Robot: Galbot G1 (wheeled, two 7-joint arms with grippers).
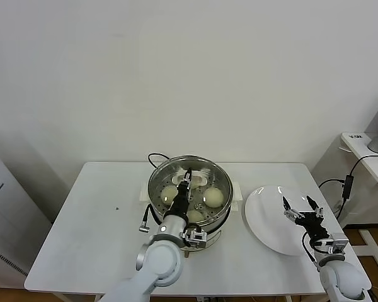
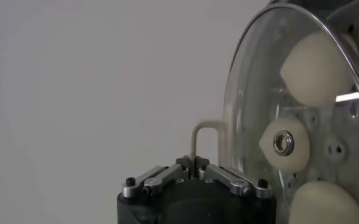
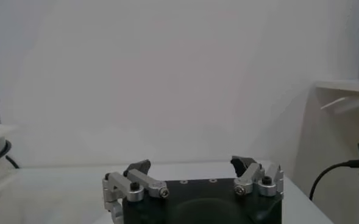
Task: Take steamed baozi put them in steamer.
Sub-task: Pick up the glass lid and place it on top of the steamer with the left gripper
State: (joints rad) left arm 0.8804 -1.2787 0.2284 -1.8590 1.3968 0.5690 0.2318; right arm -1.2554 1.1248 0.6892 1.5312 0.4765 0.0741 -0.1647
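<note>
The steamer [image 1: 155, 186] stands mid-table with the steamed baozi inside. Four pale buns [image 1: 169, 192] [image 1: 213, 197] [image 1: 195, 216] show there. My left gripper [image 1: 186, 181] is over the basket, shut on the thin cream handle [image 2: 206, 129] of the round glass lid [image 2: 255, 79]. In the left wrist view the left gripper [image 2: 195, 161] pinches that handle, and baozi [image 2: 316, 67] [image 2: 322, 204] show through the glass. My right gripper [image 1: 297, 206] hangs open and empty over the white plate [image 1: 264, 220]. The right wrist view shows the right gripper [image 3: 191, 163] with its jaws wide apart.
The cooker's black cord [image 1: 154, 157] loops behind the steamer. A white side shelf [image 1: 365, 157] with cables stands to the right of the table. The white table [image 1: 94, 220] is bare on its left half.
</note>
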